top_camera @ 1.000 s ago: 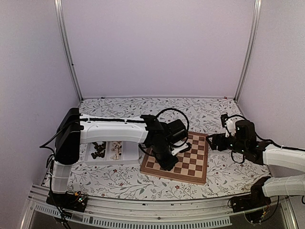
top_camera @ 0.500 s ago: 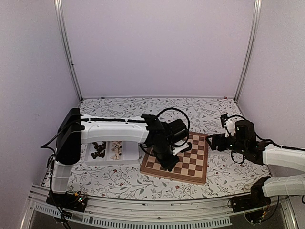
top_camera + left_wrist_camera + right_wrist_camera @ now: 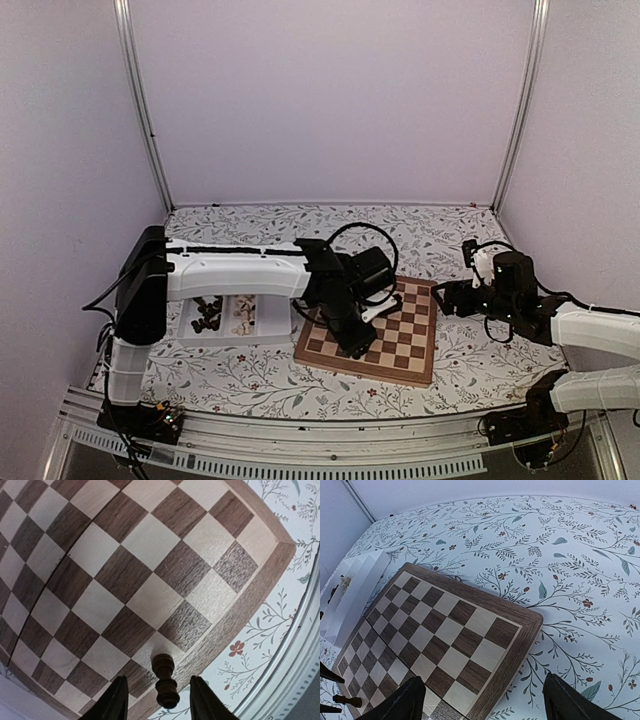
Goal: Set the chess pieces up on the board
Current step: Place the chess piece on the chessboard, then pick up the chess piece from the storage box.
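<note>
The board [image 3: 405, 338] lies right of centre on the floral cloth. My left gripper [image 3: 352, 345] hovers over the middle of its near edge. In the left wrist view a dark chess piece [image 3: 165, 677] stands upright on a light square in the board's [image 3: 125, 575] edge row. The left gripper [image 3: 159, 679] is open around it, with a gap on each side. The same piece [image 3: 347, 700] shows small in the right wrist view. My right gripper [image 3: 445, 298] hangs open beside the board's right edge, holding nothing; in its own view it [image 3: 482, 680] looks down on the board's [image 3: 445, 630] corner.
A white three-compartment tray [image 3: 225, 335] sits left of the board, dark pieces [image 3: 208, 314] in one part and pale pieces [image 3: 243, 314] in another. Its wall [image 3: 355, 595] appears in the right wrist view. Metal posts and pale walls enclose the table.
The left gripper's jaws have spread apart and let go of the dark piece, which now stands free on the board. The right arm has not moved.
</note>
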`<state>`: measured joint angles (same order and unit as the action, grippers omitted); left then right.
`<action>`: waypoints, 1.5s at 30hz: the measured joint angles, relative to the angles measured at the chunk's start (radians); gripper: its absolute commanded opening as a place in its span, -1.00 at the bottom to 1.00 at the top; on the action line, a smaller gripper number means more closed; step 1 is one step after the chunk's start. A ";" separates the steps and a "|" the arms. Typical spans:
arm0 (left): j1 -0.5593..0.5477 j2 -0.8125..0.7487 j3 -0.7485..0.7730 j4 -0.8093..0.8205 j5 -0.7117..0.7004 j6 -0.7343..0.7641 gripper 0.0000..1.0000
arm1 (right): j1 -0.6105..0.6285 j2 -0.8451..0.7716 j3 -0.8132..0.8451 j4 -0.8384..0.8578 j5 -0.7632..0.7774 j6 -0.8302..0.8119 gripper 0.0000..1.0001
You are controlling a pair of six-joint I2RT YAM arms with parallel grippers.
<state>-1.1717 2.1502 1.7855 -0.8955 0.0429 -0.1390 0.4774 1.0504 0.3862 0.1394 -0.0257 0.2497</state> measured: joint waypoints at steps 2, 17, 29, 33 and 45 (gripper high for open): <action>0.000 -0.026 -0.001 0.000 -0.024 0.013 0.04 | 0.000 0.000 0.000 0.000 -0.002 0.000 0.70; 0.274 -0.642 -0.401 0.157 -0.314 -0.043 0.07 | 0.000 -0.043 0.049 -0.031 -0.041 -0.008 0.66; 0.601 -0.785 -0.798 0.162 -0.239 -0.190 -0.01 | 0.000 0.010 0.077 -0.032 -0.077 -0.030 0.61; 0.676 -0.820 -0.832 0.162 -0.212 -0.212 -0.10 | 0.000 0.021 0.068 -0.025 -0.084 -0.034 0.61; 0.798 -0.739 -0.844 0.179 -0.142 -0.224 -0.09 | 0.000 0.021 0.068 -0.010 -0.085 -0.047 0.61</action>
<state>-0.3733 1.4109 0.9413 -0.7170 -0.0986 -0.3626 0.4778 1.0710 0.4538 0.1299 -0.1112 0.2028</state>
